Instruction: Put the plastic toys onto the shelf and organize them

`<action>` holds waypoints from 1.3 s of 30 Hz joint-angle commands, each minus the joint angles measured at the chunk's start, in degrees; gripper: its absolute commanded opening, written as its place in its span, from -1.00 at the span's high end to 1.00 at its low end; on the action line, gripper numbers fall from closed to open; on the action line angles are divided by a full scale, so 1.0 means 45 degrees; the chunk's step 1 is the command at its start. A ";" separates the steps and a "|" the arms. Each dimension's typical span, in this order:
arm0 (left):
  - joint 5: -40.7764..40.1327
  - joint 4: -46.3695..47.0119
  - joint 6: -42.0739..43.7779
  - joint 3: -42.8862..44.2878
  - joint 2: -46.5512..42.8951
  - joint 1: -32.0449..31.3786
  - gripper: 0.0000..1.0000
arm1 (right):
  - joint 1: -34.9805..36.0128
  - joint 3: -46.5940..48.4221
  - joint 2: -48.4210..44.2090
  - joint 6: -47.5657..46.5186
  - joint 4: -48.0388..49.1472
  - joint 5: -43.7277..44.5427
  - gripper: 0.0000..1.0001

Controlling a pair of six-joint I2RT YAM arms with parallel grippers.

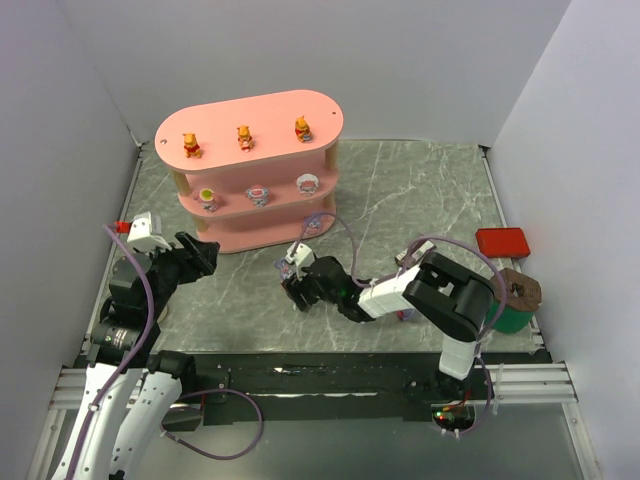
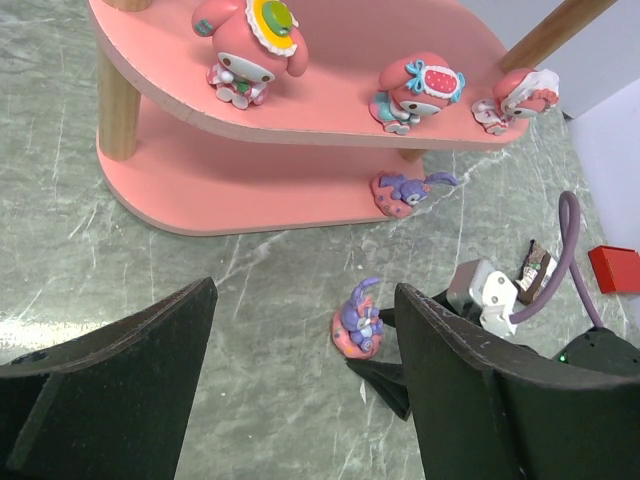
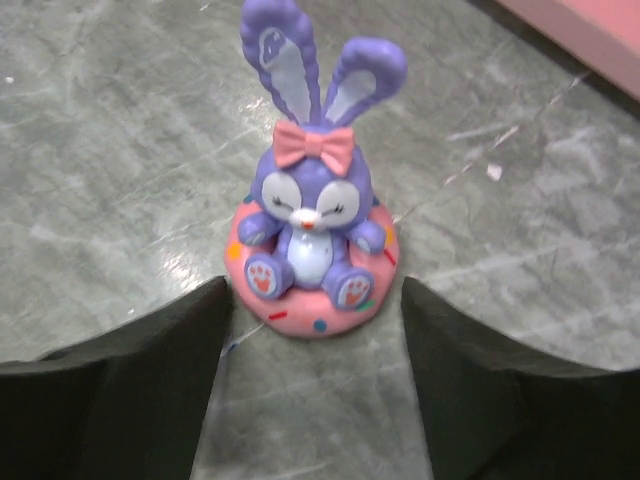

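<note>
Plainly the top two tiers of the shelf (image 1: 270,118) are filled by kind: three bears (image 1: 243,136) in a row on top and three pink ones (image 1: 258,193) on the middle tier, so the bottom tier looks meant for the purple set. One purple toy (image 2: 402,190) sits there already, at the shelf's 4 o'clock end in the top view, which leaves room along the tier toward 8 o'clock. A second, the bunny (image 3: 312,235), stands upright on the table (image 1: 420,190) at about 5 o'clock from the shelf, near it but off it. The right claw (image 3: 313,292) is low around it with jaws apart, one finger at 9 o'clock and one at 3 o'clock of its pink ring base. Both are very close to the base, but no squeeze shows yet. That line-up across the widest, lowest part looks chosen for a steady hold, since the tall ears give little to grip. The left claw (image 2: 305,292) hangs at 7 o'clock from the shelf, jaws wide with nothing between them, likely parked clear of the right arm's path. A third purple one I cannot find.
</note>
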 commanded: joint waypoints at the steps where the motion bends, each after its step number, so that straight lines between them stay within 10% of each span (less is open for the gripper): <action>1: 0.0203 0.0458 -0.0052 0.0045 0.0024 0.0043 -0.56 | -0.0034 0.0655 0.0568 -0.0232 0.0438 0.0140 -0.26; 9: 0.0242 0.0458 -0.0052 0.0026 0.0023 0.0043 -0.56 | 0.0180 0.1163 0.0842 0.0237 0.0281 0.1409 0.55; 39: 0.0301 0.0477 -0.0032 0.0026 -0.0055 0.0043 -0.56 | 0.0454 0.2686 0.1310 0.0726 0.2780 0.4535 1.00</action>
